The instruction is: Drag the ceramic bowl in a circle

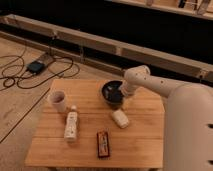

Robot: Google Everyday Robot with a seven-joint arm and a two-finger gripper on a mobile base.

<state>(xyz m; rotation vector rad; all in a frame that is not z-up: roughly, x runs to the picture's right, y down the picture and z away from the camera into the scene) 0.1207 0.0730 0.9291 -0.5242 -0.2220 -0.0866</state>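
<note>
Wooden slatted table (142, 145), light finish, stood on the floor. Ceramic bowl (110, 92), dark and glossy, sat near the far edge, right of centre. Gripper (120, 98) was down at the bowl's right-hand side, arm coming in from the right. White mug (58, 100) stood upright at the left, well apart from the bowl. White bottle (71, 125) lay on its side just in front of the mug. Dark snack bar (103, 144) lay flat near the front edge. Small pale packet (120, 118) lay just in front of the bowl.
</note>
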